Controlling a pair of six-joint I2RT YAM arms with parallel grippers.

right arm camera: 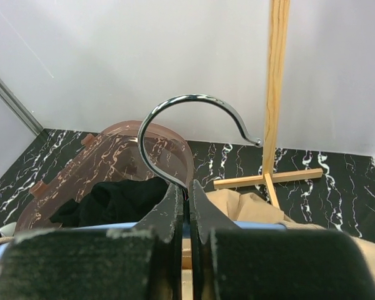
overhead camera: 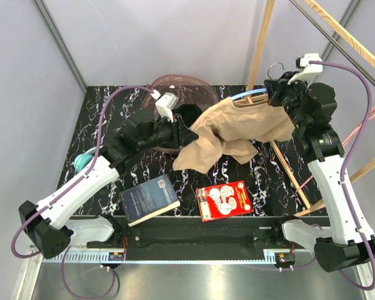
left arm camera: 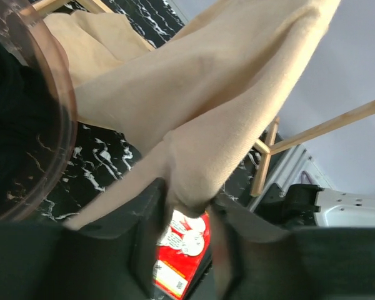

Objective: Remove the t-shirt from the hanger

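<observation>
Status: partway, shirt not off yet. Right pincer (right arm camera: 189,203) is clamped tight on the neck of the hanger (overhead camera: 250,94), just under the chrome hook (right arm camera: 194,103), holding it up at the back right of the counter (overhead camera: 265,178). Left pincer (left arm camera: 186,209) has a fold of the t-shirt (overhead camera: 237,128) nipped between its pads: narrow gap, cloth filling it.

From above, the shirt's right part drapes over the hanger. The left part is pulled out toward my left pincer, and a tail hangs down to the counter. My read: one side looks mostly freed, and the other side plus the collar are left to slide off. I can't confirm which shoulder, because cloth hides the bar.

Materials:
- Shirt is soft beige knit, matte, and bunches into thick folds.
- Hanger bar is pale blue and smooth, looks plastic.
- Hook is thin polished wire.
- Counter is glossy black with white veining.
- Translucent pinkish basket (overhead camera: 194,87) sits behind, with dark cloth inside.
</observation>
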